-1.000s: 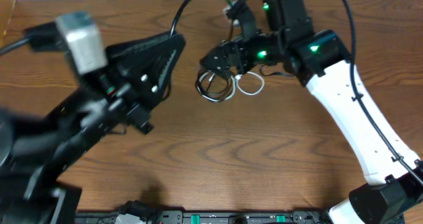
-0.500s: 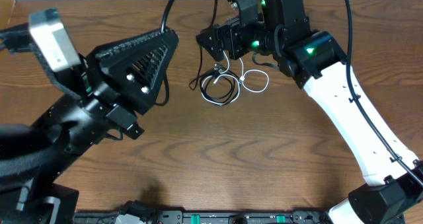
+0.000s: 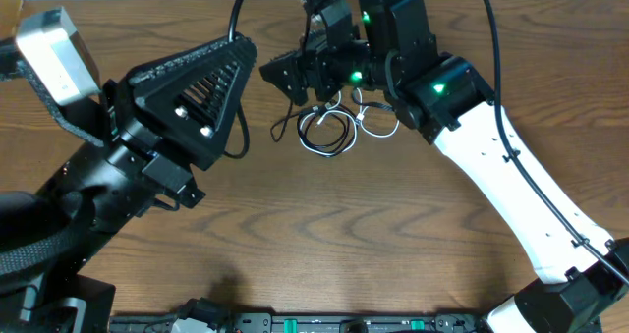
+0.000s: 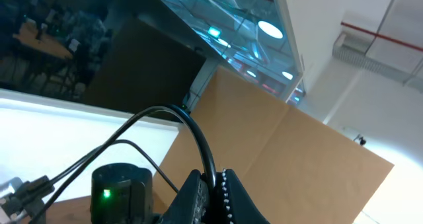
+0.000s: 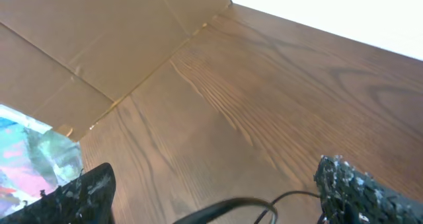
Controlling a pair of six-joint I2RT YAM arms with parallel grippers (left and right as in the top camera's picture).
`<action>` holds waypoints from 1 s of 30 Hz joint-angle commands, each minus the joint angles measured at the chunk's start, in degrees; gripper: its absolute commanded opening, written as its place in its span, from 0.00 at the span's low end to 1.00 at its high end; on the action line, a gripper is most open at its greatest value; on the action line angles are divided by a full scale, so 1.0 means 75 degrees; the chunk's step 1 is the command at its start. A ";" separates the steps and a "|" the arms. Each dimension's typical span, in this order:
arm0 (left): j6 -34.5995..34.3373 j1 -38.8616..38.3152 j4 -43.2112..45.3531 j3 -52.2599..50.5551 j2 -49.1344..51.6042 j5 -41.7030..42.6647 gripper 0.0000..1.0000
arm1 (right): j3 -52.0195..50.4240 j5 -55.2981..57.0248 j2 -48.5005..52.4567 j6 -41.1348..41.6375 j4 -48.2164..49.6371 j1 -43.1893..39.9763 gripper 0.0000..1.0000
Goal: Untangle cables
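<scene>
Cables (image 3: pixel 327 129): black and white cords in one looped bundle on the worktop (image 3: pixel 334 235), just beside the right tool (image 5: pixel 215 184); we judge untangling barely begun, no cord laid apart; right tool spread wide, grasping nothing we see; left tool (image 3: pixel 250 48) clenched, off to the left

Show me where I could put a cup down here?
The bare wood of the table between the left arm and right arm, nearer than the cables. The far middle, around the cables, is crowded.

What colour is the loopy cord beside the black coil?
White cable; the overhead view shows it best.
</scene>
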 commanded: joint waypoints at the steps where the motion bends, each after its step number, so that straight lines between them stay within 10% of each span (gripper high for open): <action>1: -0.0152 -0.0009 0.0055 0.0029 -0.0015 -0.0219 0.07 | 0.0006 -0.0149 0.0041 0.0163 0.0017 0.0032 0.93; 6: -0.0154 -0.0009 0.0035 0.0032 -0.0012 -0.0286 0.08 | 0.0006 0.0035 0.0041 0.0143 -0.0015 0.0012 0.85; 7: -0.0154 -0.0009 0.0035 0.0029 -0.0012 -0.0283 0.07 | 0.0006 0.0079 0.0041 0.0143 0.0003 0.0006 0.73; 9: -0.0154 -0.0009 0.0035 0.0032 -0.0012 -0.0286 0.07 | 0.0006 0.0160 0.0041 0.0152 0.0009 0.0009 0.11; 23: -0.0189 -0.0009 -0.0149 0.0032 -0.0012 -0.0562 0.07 | 0.0006 0.0096 0.0023 0.0621 0.0000 -0.0006 0.01; 30: 0.1413 -0.0009 -0.2014 0.0029 -0.0003 -0.4657 0.08 | 0.0006 -0.0886 -0.0090 0.1448 -0.0871 -0.0271 0.01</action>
